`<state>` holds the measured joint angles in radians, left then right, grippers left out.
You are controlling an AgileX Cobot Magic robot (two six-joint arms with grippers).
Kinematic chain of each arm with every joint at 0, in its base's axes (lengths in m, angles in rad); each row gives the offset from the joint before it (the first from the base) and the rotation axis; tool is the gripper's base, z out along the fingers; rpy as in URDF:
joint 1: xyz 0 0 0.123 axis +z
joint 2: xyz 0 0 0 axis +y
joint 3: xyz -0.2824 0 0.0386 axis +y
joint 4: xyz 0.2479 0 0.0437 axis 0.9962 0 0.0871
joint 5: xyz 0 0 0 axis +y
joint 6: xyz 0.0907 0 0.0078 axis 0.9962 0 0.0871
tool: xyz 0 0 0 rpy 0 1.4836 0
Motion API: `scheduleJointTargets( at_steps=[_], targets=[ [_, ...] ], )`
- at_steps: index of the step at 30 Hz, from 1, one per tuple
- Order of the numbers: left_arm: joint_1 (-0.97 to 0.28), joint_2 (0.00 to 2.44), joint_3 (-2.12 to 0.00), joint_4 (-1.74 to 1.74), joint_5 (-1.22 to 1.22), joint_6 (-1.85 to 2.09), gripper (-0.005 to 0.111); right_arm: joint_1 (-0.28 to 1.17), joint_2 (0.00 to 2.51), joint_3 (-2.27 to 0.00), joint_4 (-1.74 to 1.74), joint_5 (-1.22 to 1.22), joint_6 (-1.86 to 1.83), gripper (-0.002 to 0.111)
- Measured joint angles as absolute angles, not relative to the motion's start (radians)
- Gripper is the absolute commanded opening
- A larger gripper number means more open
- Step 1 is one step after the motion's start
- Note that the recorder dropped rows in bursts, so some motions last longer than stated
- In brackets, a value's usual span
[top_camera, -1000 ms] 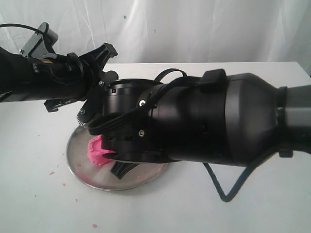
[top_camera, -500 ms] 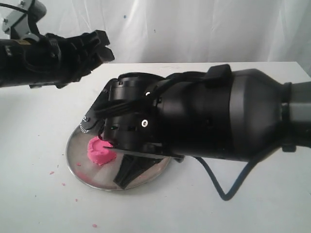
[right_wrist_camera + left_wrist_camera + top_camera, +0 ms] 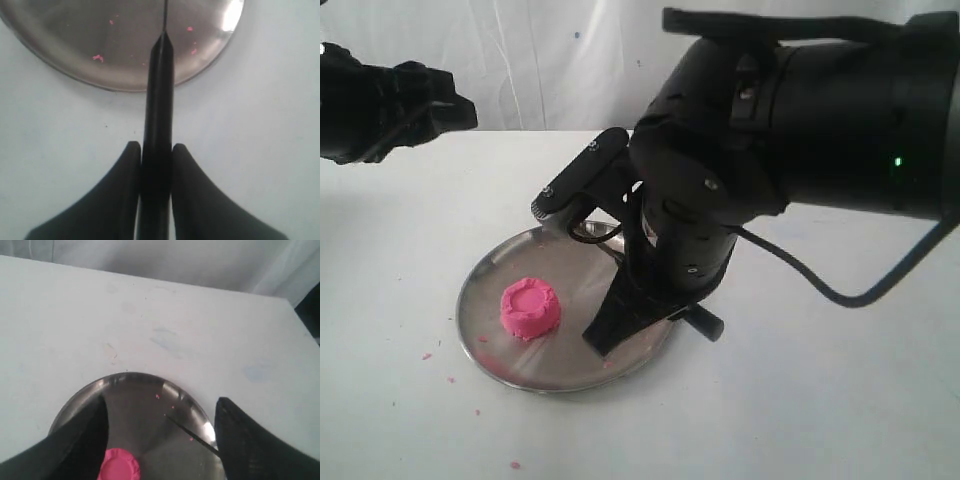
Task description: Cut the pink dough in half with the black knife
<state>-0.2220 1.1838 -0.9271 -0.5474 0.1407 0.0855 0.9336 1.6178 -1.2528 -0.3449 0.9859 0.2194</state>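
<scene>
**Inspection: dough whole on plate, knife gripped in right end effector**

Exterior view: You will find the pink dough (image 3: 530, 308) as one round puck with a dented top, uncut, lying on the steel plate (image 3: 485, 272) toward its left rim. The right end effector (image 3: 607, 333) is lowered over the plate's right side, clear of the dough. The knife cannot be told apart from the black arm here. The left end effector (image 3: 452, 104) is raised beyond the surface's (image 3: 410, 210) far left edge.

Left wrist view: The left end effector (image 3: 162, 402) is spread wide and empty above the plate (image 3: 135, 390). The dough (image 3: 119, 466) lies well below its fingers (image 3: 82, 440). A thin blade edge of the black knife (image 3: 192, 435) crosses the plate.

Right wrist view: The right end effector (image 3: 156, 146) pinches the black knife (image 3: 158, 95) by its handle. The handle crosses the plate's (image 3: 65, 40) rim, with the blade over the plate. Pink crumbs (image 3: 98, 58) dot the steel.
</scene>
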Motion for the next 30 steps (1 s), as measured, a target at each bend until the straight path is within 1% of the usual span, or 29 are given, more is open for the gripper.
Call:
scheduleJointTargets(
  at_steps=[11,13,16,17,19,23,24,25,28,30],
  targets=[
    [-0.220,1.184,-0.927,-0.398,0.390,0.156,0.064,0.788,1.620,-1.305,0.000,0.954,-0.054,0.000],
    [-0.220,1.184,-0.927,-0.394,0.413,0.158,0.063,0.766,1.636,-1.313,0.038,0.966,-0.099,0.000],
    [-0.220,1.184,-0.927,-0.392,0.426,0.158,0.053,0.755,1.669,-1.319,0.077,0.975,-0.146,0.000],
    [-0.220,1.184,-0.927,-0.389,0.426,0.158,0.045,0.753,1.681,-1.319,0.086,0.977,-0.160,0.000],
    [-0.220,1.184,-0.927,-0.378,0.426,0.158,0.041,0.752,1.716,-1.323,0.119,0.984,-0.200,0.000],
    [-0.220,1.208,-0.927,-0.376,0.412,0.158,0.040,0.751,1.775,-1.343,0.180,0.994,-0.280,0.000],
    [-0.220,1.218,-0.927,-0.379,0.405,0.158,0.037,0.751,1.783,-1.351,0.189,0.994,-0.288,0.000],
    [-0.220,1.235,-0.927,-0.391,0.394,0.158,0.033,0.751,1.792,-1.358,0.193,0.990,-0.292,0.000],
    [-0.220,1.289,-0.927,-0.451,0.336,0.158,0.000,0.751,1.820,-1.385,0.203,0.985,-0.303,0.000],
    [-0.220,1.321,-0.927,-0.467,0.290,0.158,0.000,0.751,1.835,-1.389,0.206,0.983,-0.318,0.000]
  ],
)
